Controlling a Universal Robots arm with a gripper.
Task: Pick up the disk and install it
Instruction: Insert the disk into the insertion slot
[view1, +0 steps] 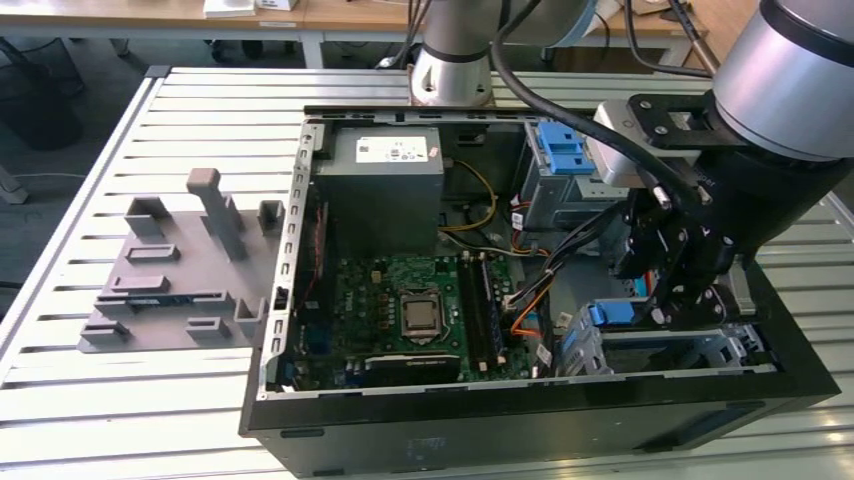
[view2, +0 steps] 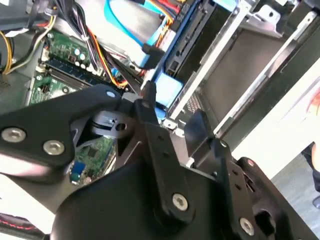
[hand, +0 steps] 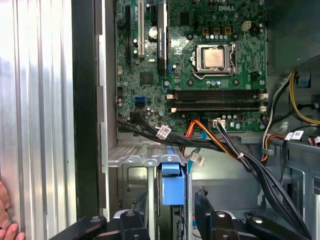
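Inside the computer case (view1: 534, 400), the gripper (hand: 172, 210) was part open around the disk (hand: 173, 190), edge-on in the drive cage (hand: 135, 165); squaring it with the slot looked essential.

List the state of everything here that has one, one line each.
Computer case: side open, lying on the table.
Disk: standing on edge in the drive cage, blue bracket end up, between the gripper's fingers.
Gripper: lowered into the case, around the disk.
CPU socket: uncovered, no cooler.
Grey holder block: empty.
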